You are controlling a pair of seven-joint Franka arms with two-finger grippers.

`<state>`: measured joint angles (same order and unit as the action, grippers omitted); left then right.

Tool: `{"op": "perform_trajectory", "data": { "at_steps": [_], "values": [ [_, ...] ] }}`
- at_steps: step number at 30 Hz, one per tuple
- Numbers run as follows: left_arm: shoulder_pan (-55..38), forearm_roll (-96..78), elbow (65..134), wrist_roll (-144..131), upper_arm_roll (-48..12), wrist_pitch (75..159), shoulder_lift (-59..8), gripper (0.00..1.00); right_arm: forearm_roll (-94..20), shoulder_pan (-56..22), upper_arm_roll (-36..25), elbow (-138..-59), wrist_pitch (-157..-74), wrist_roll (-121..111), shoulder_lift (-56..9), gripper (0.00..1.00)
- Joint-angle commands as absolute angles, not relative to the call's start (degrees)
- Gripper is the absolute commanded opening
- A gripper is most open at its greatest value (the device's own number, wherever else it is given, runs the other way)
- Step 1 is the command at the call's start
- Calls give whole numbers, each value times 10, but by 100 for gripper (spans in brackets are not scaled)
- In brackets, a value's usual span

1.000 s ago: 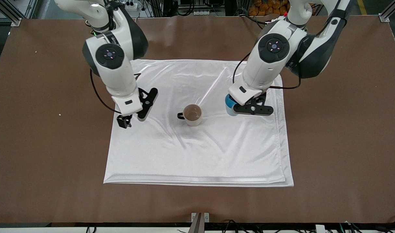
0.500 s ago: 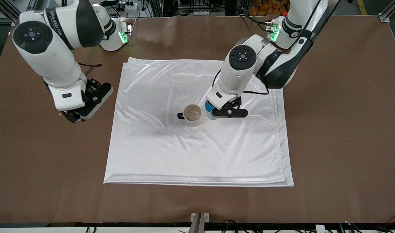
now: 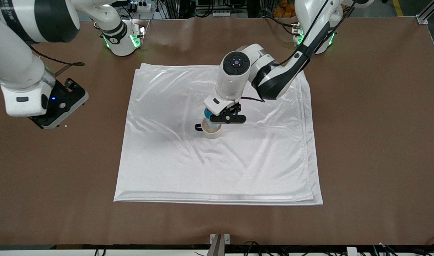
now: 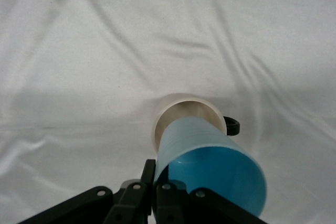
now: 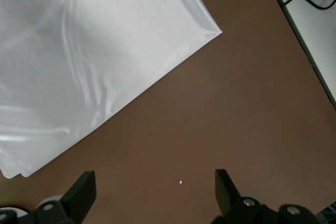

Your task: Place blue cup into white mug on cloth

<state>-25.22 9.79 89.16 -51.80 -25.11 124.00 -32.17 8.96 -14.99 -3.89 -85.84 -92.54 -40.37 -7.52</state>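
The white mug (image 3: 212, 133) stands near the middle of the cloth (image 3: 217, 167), its black handle (image 3: 198, 127) toward the right arm's end. My left gripper (image 3: 212, 117) is shut on the rim of the blue cup (image 3: 209, 120), one finger inside and one outside. The cup hangs tilted over the mug with its base at the mug's mouth. In the left wrist view the blue cup (image 4: 210, 161) covers most of the mug (image 4: 178, 109) opening, pinched by the left gripper (image 4: 156, 169). My right gripper (image 3: 46, 122) is open over bare table, off the cloth.
The brown table (image 3: 373, 142) surrounds the cloth on every side. A tiny white crumb (image 5: 180, 183) lies on the table under the right gripper (image 5: 155, 187). The cloth's corner (image 5: 212, 31) shows in the right wrist view.
The left gripper carried the blue cup sideways across the cloth to over the mug. The right arm drew off the cloth toward its own end of the table.
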Motion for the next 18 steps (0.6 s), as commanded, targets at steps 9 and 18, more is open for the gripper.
{"op": "perform_trajectory", "data": {
  "at_steps": [9, 18],
  "values": [
    [-274, 131, 867, -536, -243, 1253, -358, 0, 19, -78, -33, -841, -918, -277, -83, 100],
    [-290, 132, 862, -533, -222, 1254, -374, 0, 29, -70, -34, -838, -900, -113, -67, 100]
  ]
}}
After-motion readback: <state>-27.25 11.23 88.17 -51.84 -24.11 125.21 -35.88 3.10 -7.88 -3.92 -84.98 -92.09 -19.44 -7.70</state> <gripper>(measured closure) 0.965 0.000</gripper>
